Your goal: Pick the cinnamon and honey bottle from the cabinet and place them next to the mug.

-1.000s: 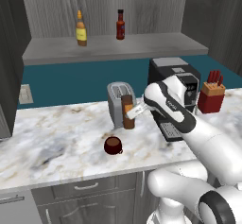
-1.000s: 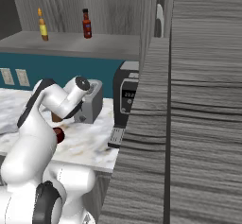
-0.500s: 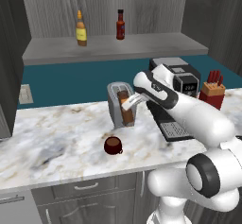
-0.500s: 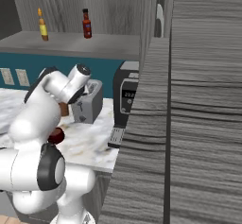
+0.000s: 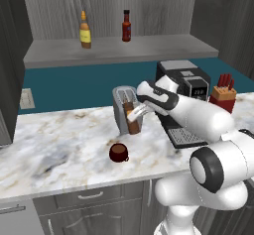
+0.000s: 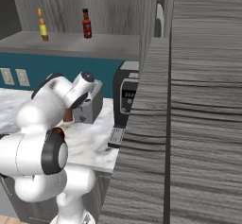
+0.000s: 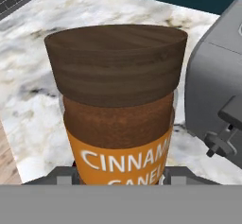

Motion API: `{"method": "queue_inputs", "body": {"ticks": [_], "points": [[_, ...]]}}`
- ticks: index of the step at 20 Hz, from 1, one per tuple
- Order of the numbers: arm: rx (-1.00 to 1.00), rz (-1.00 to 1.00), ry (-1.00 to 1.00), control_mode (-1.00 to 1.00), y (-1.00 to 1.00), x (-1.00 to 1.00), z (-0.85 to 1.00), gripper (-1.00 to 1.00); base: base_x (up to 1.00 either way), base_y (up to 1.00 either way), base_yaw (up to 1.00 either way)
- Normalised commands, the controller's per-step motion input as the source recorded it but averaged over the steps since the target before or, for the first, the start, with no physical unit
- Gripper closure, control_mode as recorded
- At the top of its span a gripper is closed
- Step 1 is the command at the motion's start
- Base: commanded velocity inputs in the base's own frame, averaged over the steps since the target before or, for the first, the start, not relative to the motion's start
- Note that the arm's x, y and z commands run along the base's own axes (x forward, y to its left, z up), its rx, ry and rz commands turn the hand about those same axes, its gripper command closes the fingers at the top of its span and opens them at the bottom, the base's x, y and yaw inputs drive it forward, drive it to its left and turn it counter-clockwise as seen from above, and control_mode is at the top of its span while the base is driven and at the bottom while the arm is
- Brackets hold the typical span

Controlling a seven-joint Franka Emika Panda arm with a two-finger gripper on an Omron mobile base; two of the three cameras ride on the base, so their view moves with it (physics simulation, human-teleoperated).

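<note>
The cinnamon (image 5: pixel 132 120) is a brown jar with an orange label and a dark wooden lid (image 7: pixel 118 57). My gripper (image 5: pixel 136 113) is shut on it, holding it upright just in front of the toaster (image 5: pixel 120 106). I cannot tell whether its base touches the counter. The dark red-brown mug (image 5: pixel 118 152) stands on the marble counter, a little nearer and to the left of the jar. The honey bottle (image 5: pixel 85 29), also seen from the other side (image 6: pixel 43 25), stands on the grey ledge of the cabinet (image 5: pixel 154 48).
A red bottle (image 5: pixel 126 26) with a black cap stands on the ledge to the right of the honey bottle. A coffee machine (image 5: pixel 187 80) and a knife block (image 5: pixel 223 93) stand to the right of the toaster (image 7: pixel 217 90). A tall grey panel (image 6: pixel 198 114) rises at the right.
The arm's elbow has swung, and its links now stretch across from the right. The jar stays about where it was, in front of the toaster, still gripped.
</note>
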Motion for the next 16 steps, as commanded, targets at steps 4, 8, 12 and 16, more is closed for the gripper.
{"method": "queue_inputs", "body": {"ticks": [4,8,12,16], "points": [[0.0,0.0,-0.02,-1.0,-0.01,0.0,-0.46,1.0,0.0,0.0,0.0],[0.0,0.0,-0.04,-1.0,-0.11,0.0,-0.32,1.0,0.0,0.0,0.0],[0.0,0.0,-0.03,-1.0,-0.23,0.0,-0.29,1.0,0.0,0.0,0.0],[0.01,0.0,-0.09,-1.0,-0.03,-0.18,-0.29,1.0,0.0,0.0,0.0]]}}
